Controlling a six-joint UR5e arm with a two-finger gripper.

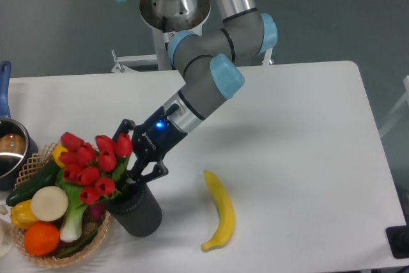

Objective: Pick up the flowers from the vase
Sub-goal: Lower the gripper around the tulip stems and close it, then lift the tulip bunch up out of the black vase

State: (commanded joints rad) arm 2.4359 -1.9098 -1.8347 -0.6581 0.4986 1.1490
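White table [307, 113]; gripper [130, 158] amid flowers [89, 161] above vase [137, 212]

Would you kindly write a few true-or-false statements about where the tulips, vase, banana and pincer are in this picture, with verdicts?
1. The bunch of red tulips with green leaves stands in the short dark grey ribbed vase. True.
2. The black two-finger pincer hangs high above the right end of the white table. False: it is down at the tulips, by the vase's mouth.
3. The yellow banana lies on the table to the right of the vase in the picture. True.
4. The banana lies in the woven basket. False: it lies on the bare table, apart from the basket.
5. The vase has toppled onto its side. False: it stands upright.
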